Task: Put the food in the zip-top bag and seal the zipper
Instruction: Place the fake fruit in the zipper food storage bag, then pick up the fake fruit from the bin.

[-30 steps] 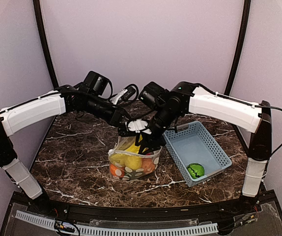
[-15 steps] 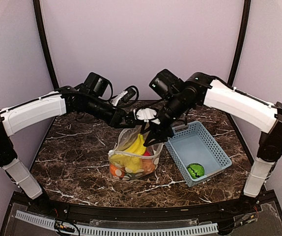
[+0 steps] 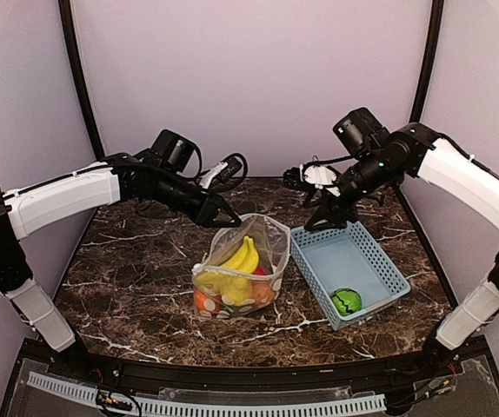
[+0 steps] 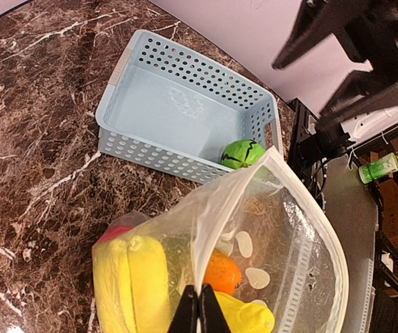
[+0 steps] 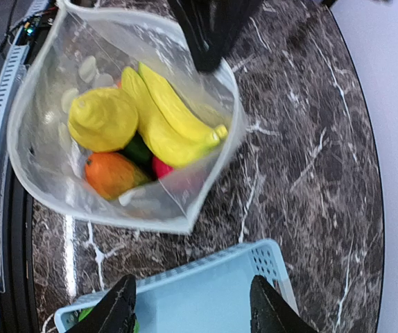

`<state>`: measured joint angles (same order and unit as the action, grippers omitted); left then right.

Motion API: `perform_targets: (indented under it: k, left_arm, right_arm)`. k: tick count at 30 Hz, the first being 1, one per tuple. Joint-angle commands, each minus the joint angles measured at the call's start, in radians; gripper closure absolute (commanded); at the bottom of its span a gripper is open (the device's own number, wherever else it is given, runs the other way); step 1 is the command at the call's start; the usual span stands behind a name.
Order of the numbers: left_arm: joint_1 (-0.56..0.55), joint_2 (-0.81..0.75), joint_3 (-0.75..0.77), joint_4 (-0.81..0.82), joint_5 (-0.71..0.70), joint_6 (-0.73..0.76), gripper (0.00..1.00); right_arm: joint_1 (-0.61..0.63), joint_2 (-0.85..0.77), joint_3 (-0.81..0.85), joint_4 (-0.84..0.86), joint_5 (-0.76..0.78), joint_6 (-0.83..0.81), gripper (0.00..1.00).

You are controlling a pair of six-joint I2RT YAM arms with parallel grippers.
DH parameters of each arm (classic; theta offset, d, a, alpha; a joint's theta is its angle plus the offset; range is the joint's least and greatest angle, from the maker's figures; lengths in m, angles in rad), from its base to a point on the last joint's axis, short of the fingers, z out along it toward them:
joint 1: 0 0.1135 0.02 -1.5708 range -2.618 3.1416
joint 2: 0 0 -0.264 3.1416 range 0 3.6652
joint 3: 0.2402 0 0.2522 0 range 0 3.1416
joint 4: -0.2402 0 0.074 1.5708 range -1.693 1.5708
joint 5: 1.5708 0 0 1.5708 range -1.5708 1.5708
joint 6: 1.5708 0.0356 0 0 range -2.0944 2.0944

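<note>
The zip-top bag (image 3: 241,276) was seen standing on the table (image 3: 128,261) just beside the basket (image 3: 387,265). Its mouth was held up by the left gripper (image 4: 199,312), clamped on the rim, while the right gripper (image 3: 322,219) hung parted and empty over the basket's far end. The film was judged thin and limp, best taken at the stiffer zipper (image 4: 324,229). The green round piece (image 3: 347,301) lying in the basket was judged light, hard and apt to roll, best pinched across its middle.
</note>
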<state>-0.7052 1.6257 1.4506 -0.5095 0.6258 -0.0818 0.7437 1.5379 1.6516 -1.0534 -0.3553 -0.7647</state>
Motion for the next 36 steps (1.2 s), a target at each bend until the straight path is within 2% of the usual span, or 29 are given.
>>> perform_targets:
  k: [1, 8, 15, 22, 27, 29, 36]
  left_arm:
    - [-0.005, 0.008, -0.012, 0.002, 0.01, 0.004, 0.99]
    - [-0.005, 0.013, -0.019, -0.001, 0.012, 0.005, 0.99]
    - [-0.005, 0.024, -0.037, 0.017, 0.026, -0.008, 0.99]
    - [-0.004, 0.006, -0.043, 0.015, 0.022, -0.009, 0.99]
    - [-0.005, -0.004, -0.058, 0.018, 0.001, -0.004, 0.99]
    - [-0.005, -0.002, -0.06, 0.014, -0.002, 0.0, 0.99]
    - [-0.005, -0.018, -0.068, 0.01, -0.012, 0.006, 0.99]
  right_arm:
    - [-0.111, -0.065, -0.09, 0.043, -0.018, -0.014, 0.46]
    - [-0.235, -0.177, -0.295, 0.061, 0.0, -0.008, 0.46]
    - [-0.29, -0.303, -0.446, 0.072, 0.025, 0.038, 0.45]
    - [-0.316, -0.397, -0.558, 0.076, 0.079, 0.044, 0.37]
    - [-0.338, -0.411, -0.608, 0.081, 0.057, 0.075, 0.19]
    - [-0.34, -0.406, -0.625, 0.08, 0.04, 0.077, 0.15]
    - [-0.34, -0.334, -0.685, 0.062, -0.057, 0.042, 0.13]
